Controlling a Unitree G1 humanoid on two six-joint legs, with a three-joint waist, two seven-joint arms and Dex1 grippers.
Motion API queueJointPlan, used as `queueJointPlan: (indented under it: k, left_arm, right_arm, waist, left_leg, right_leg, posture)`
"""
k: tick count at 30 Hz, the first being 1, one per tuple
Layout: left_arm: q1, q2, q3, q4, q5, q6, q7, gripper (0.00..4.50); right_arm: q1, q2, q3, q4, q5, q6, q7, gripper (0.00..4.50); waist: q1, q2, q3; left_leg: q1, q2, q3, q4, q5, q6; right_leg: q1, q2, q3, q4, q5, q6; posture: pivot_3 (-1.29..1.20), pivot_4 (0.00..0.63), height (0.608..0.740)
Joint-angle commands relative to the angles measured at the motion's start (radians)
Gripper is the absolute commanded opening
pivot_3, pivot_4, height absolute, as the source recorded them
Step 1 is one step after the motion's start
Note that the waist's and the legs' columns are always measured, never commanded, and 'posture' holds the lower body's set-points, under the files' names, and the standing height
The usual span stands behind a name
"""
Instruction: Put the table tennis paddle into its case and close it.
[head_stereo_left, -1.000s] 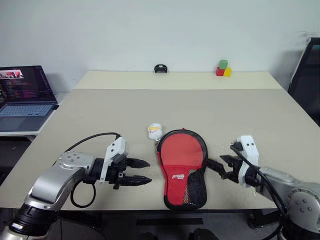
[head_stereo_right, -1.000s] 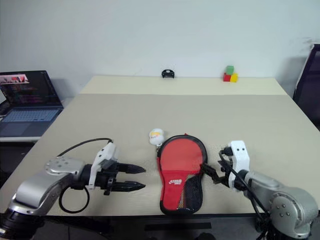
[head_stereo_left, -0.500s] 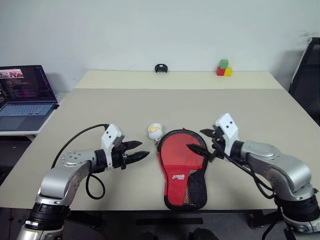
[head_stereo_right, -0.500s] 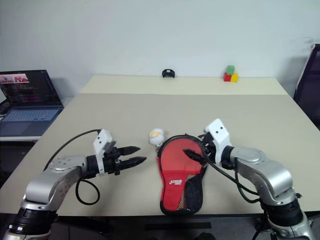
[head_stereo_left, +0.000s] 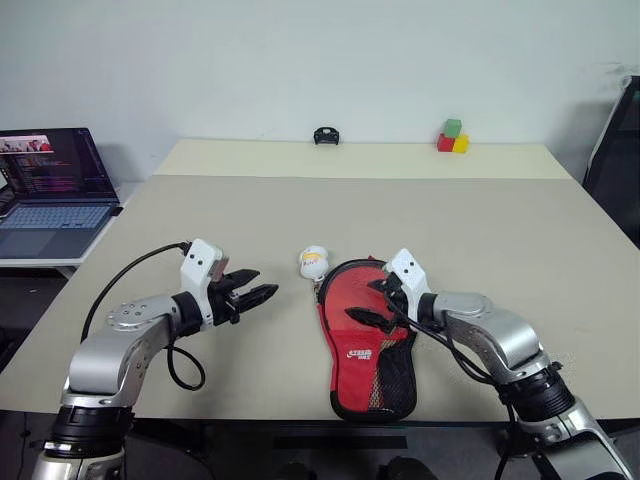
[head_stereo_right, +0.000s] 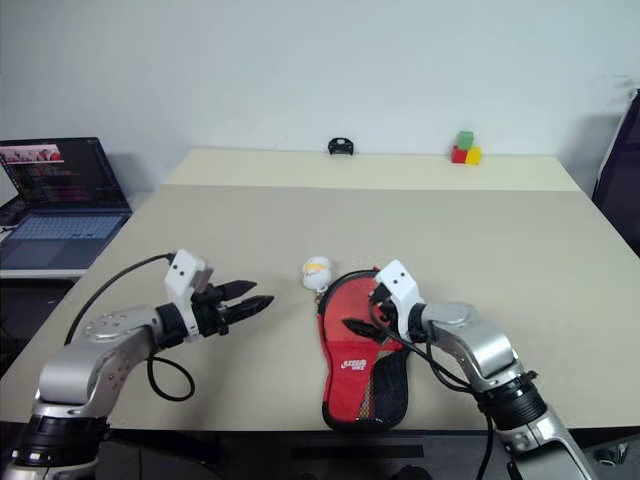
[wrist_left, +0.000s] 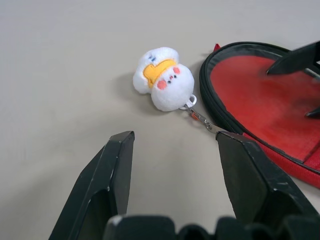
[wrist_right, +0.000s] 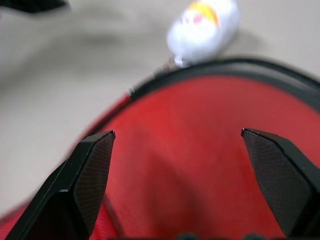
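The desk (head_stereo_left: 480, 215) is seen from above its near edge by the two head views, facing forward and down toward the far edge and the wall; nearly the same scene is shared by both, slightly offset sideways. The left wrist view is set low over the desk, looking between the parted fingers of the left gripper (wrist_left: 175, 150) at the plush charm (wrist_left: 163, 79) and the rim of the case (wrist_left: 260, 105). The right wrist view is held very close above the case's red face, with the right gripper (wrist_right: 177, 147) spread wide; charm and case rim are shared by both wrist views.
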Motion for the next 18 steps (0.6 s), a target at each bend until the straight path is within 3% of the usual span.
queueJointPlan:
  k: [1,5,6,18]
  left_arm:
    - [-0.051,0.011,0.005,0.029,0.016,-0.005,0.012,3.20]
    - [-0.130,-0.013,-0.026,0.120,0.058,-0.027,0.031,4.36]
    - [-0.152,-0.020,-0.037,0.144,0.067,-0.031,0.030,4.44]
    - [-0.506,-0.193,-0.224,0.623,0.233,-0.199,-0.045,4.44]
  right_arm:
    - [-0.001,0.015,-0.007,-0.003,-0.018,-0.033,0.013,4.50]
    - [0.010,0.031,-0.015,0.001,-0.029,-0.034,0.009,4.50]
    - [0.013,0.035,-0.016,0.001,-0.031,-0.034,0.009,4.50]
    - [0.041,0.081,-0.013,-0.009,-0.059,-0.037,-0.010,4.50]
  waist:
    - [0.000,0.000,0.000]
    - [0.000,0.000,0.000]
    - [0.000,0.000,0.000]
    - [-0.005,-0.002,-0.001]
  left_leg:
    - [0.000,0.000,0.000,0.000,0.000,0.000]
    - [0.000,0.000,0.000,0.000,0.000,0.000]
    - [0.000,0.000,0.000,0.000,0.000,0.000]
    - [0.000,0.000,0.001,0.001,0.000,0.000]
  right_leg:
    - [0.000,0.000,0.000,0.000,0.000,0.000]
    - [0.000,0.000,0.000,0.000,0.000,0.000]
    - [0.000,0.000,0.000,0.000,0.000,0.000]
    - [0.000,0.001,0.000,0.001,0.000,0.000]
  posture:
    - [0.00,0.150,0.740]
    - [0.00,0.150,0.740]
    - [0.00,0.150,0.740]
    - [0.00,0.150,0.740]
